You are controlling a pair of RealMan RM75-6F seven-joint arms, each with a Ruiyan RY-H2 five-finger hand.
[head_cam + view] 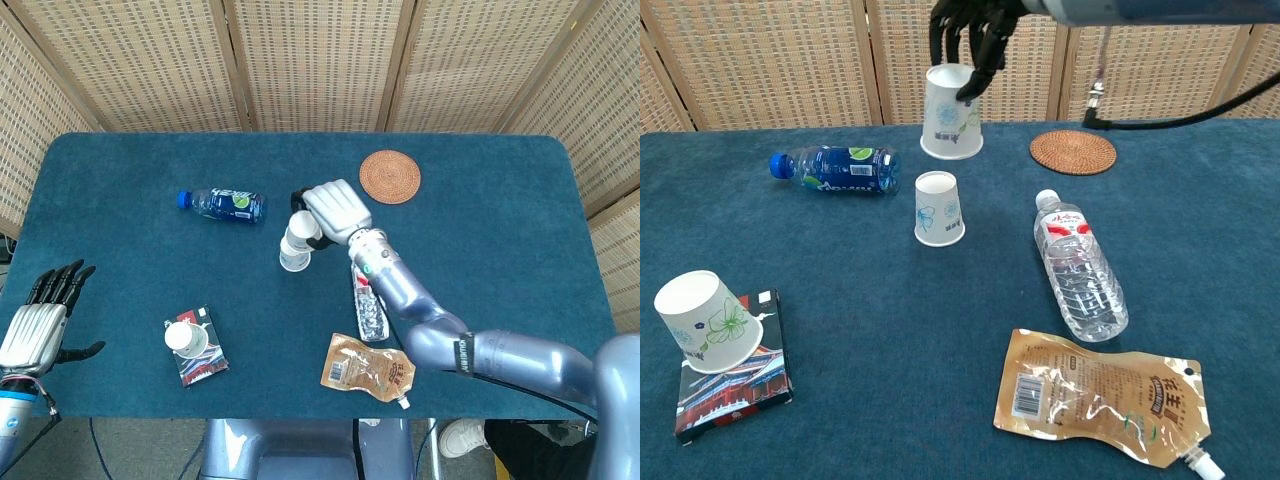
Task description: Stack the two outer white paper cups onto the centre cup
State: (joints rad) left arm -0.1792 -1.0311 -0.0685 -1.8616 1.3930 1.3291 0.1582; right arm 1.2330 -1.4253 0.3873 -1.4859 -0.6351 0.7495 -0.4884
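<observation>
My right hand (333, 211) (972, 30) holds an upside-down white paper cup (951, 112) (299, 228) in the air, just above the centre cup (939, 209) (294, 258), which stands upside down on the blue table. The third cup (706, 322) (185, 339) rests tilted on a small printed box (735, 382) at the front left. My left hand (38, 320) hovers with its fingers spread at the table's front left edge, holding nothing; only the head view shows it.
A blue bottle (837, 169) lies at the back left. A clear water bottle (1080, 268) lies right of the centre cup, with a brown pouch (1102, 396) in front of it. A round woven coaster (1072, 152) sits at the back right.
</observation>
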